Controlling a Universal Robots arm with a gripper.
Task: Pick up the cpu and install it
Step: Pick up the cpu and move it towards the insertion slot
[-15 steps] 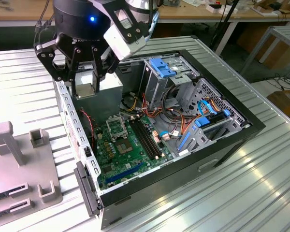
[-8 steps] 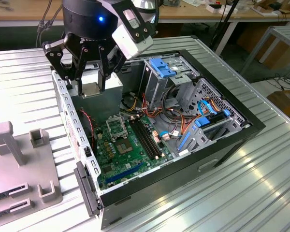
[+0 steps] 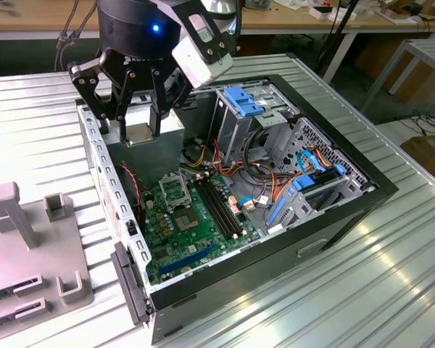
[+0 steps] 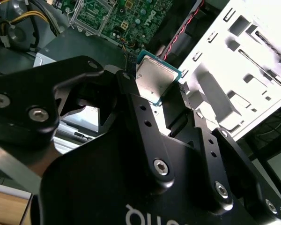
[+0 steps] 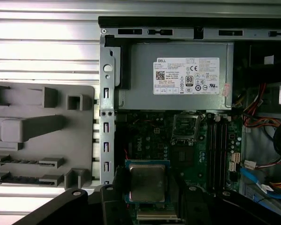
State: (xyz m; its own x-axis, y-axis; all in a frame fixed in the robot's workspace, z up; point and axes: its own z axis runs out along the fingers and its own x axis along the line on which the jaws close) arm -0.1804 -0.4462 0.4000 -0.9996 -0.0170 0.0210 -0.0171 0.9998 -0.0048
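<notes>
My gripper (image 3: 136, 127) hangs above the rear part of the open computer case (image 3: 348, 210), shut on the cpu (image 3: 140, 135), a small silver square with a thin green rim. Both wrist views show the cpu (image 4: 154, 77) (image 5: 147, 183) pinched by its edges between the black fingers (image 4: 131, 101). The empty metal socket frame (image 3: 175, 190) (image 5: 185, 127) lies on the green motherboard (image 3: 203, 239), below the gripper and a little toward the exterior view's right.
A grey power supply (image 5: 178, 75) sits beside the socket. Memory slots (image 3: 221, 206), loose cables (image 3: 264, 177) and a blue-latched drive cage (image 3: 250, 101) fill the case's right half. A grey parts fixture (image 3: 29, 246) lies on the ribbed table (image 3: 391, 290) left of the case.
</notes>
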